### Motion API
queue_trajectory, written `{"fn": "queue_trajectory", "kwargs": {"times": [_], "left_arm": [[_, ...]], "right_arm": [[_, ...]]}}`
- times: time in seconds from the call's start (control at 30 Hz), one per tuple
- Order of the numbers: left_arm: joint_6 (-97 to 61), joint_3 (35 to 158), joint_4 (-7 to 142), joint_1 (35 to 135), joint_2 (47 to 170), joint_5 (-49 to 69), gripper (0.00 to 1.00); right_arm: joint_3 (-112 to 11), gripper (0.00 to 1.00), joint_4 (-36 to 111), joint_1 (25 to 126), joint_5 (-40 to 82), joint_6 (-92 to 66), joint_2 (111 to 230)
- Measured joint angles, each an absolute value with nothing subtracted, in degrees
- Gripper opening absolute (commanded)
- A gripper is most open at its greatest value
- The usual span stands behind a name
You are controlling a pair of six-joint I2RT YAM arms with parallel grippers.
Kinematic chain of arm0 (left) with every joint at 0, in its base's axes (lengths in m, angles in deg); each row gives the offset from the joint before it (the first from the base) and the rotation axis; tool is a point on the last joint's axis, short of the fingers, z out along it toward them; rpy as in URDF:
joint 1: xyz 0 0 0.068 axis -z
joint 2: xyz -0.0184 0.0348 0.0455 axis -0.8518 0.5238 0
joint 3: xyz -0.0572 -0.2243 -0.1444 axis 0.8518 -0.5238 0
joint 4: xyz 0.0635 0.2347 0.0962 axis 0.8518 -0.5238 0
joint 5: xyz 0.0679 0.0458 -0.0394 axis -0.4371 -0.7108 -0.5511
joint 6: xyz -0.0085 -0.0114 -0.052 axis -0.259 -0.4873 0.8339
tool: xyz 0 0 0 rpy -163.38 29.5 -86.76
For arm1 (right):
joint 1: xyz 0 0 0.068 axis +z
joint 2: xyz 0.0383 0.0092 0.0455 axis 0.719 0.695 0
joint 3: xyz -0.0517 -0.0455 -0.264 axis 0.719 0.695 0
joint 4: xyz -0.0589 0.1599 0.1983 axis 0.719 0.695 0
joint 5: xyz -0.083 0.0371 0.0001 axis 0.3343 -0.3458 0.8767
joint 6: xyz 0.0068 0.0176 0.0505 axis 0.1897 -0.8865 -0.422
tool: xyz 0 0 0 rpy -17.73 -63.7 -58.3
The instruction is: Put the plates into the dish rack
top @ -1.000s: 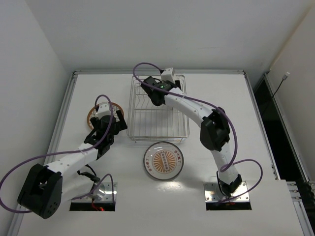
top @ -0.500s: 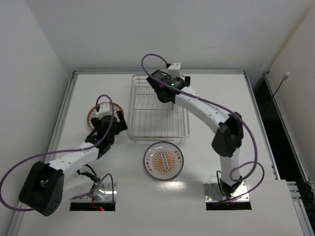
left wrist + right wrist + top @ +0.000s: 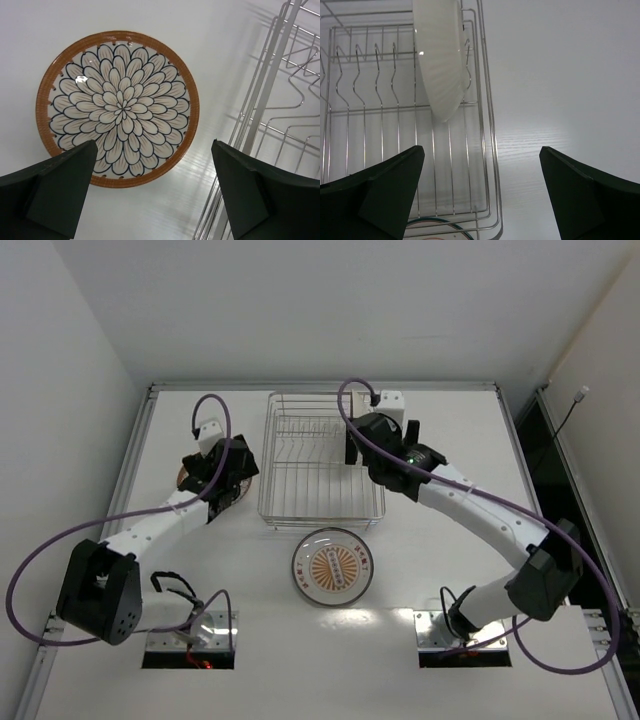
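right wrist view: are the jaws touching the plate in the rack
Apart. Right wrist view shows the plate upright in the rack, clear of the open jaws.

white table (image 3: 450,440), plain white walls (image 3: 330,310), dark gap right.

Both arms stretched out, end effectors empty.
The left end effector (image 3: 154,150) and right end effector (image 3: 481,150) are tilted well off vertical, fingers spread wide; the arms reach forward with elbows bent.
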State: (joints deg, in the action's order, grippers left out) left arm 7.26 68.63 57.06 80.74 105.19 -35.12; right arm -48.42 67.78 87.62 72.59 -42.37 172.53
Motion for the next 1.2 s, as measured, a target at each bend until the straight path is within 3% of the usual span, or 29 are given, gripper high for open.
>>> {"fn": "queue_trajectory", "kwargs": {"times": [0.37,0.5,0.77,1.03,1.2], "left_arm": [[8.4,72.5,50.9,72.7,111.5,-19.4,0.99],[9.2,73.4,50.2,71.2,108.6,-17.0,0.99],[11.1,72.5,51.4,69.0,97.5,-16.6,0.99],[11.4,66.2,53.6,63.6,98.0,-7.6,0.99],[10.9,63.8,55.8,63.1,97.6,-3.4,0.99]], "right_arm": [[-41.8,1.0,62.3,87.4,66.4,-39.4,173.0],[-31.7,1.0,60.3,87.2,61.5,-39.7,165.7],[-10.4,1.0,54.9,87.2,52.8,-45.2,139.0],[4.4,0.87,50.1,90.1,44.2,-57.3,133.6],[11.3,0.87,49.4,91.4,40.3,-63.7,133.8]]}}
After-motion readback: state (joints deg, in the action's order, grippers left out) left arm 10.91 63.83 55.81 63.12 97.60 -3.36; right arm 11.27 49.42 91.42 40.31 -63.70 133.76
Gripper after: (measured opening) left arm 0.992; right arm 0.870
